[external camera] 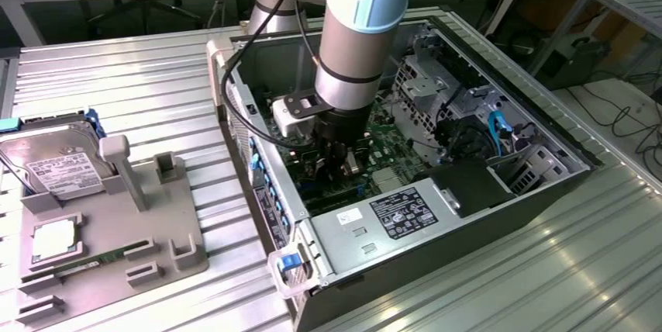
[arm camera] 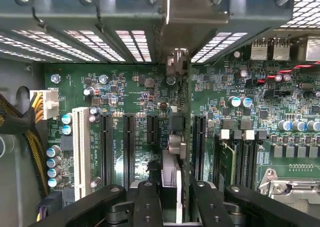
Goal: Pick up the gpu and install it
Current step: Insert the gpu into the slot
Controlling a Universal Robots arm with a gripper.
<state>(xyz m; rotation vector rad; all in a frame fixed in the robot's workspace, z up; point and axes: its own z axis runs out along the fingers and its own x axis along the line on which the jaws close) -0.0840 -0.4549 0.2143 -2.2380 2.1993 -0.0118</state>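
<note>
Reached straight down into the open computer case [external camera: 538, 107], forearm near vertical, nearer the case wall that faced the grey fixture tray [external camera: 155, 231] than the far rim. Hung low over the motherboard [arm camera: 125, 82], with the slotted rear wall crowding one side and open board on the other. Pinched the gpu [arm camera: 176, 142] edge-on in the gripper [arm camera: 175, 207], fingers [arm camera: 146, 202] pressed against both faces. Held it upright between two black expansion slots [arm camera: 106, 147]; could not tell whether it touched the board.

Gpu [arm camera: 175, 152] upright in pincer [arm camera: 176, 199] above motherboard [arm camera: 130, 87]
</note>
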